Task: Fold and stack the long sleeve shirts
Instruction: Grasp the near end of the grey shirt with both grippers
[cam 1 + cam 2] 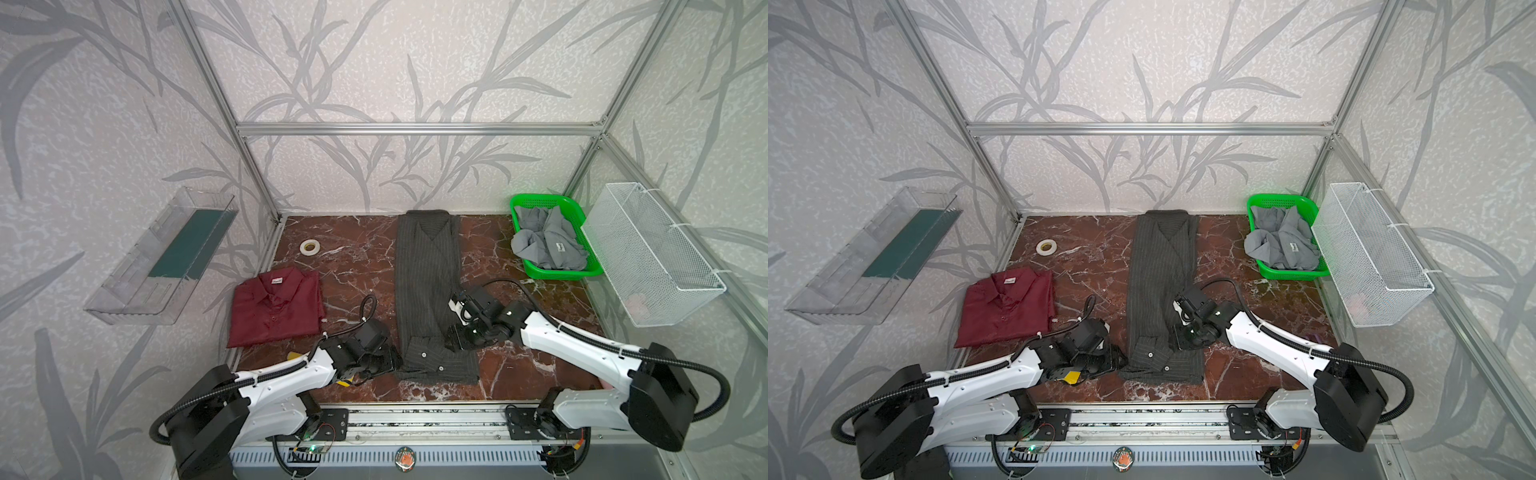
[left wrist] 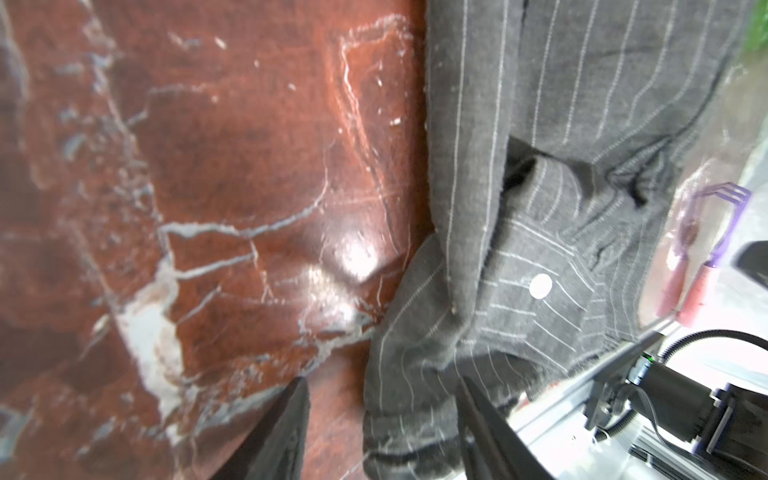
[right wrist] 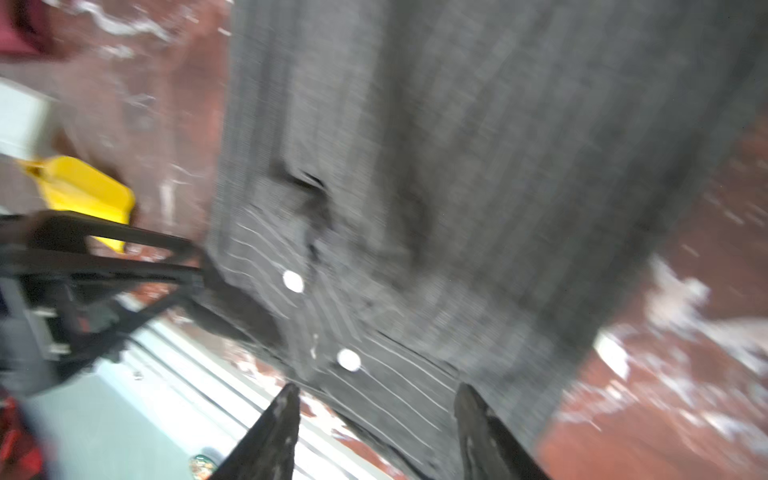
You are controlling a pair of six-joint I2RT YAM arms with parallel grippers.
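The charcoal pinstriped shirt [image 1: 428, 282] lies folded lengthwise on the tabletop [image 1: 357, 266], maroon shirt [image 1: 276, 307] beside it, grey shirt [image 1: 548, 245] in the basket [image 1: 559, 273]. Left gripper [image 2: 382, 382] and right gripper [image 3: 376, 388], both spread, flank its near end.

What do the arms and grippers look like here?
The left arm and right arm have white shells, black joints and black corrugated cable conduit zip-tied on. The left gripper and right gripper are black with tapered fingers; a yellow object lies on the tabletop by the left arm.
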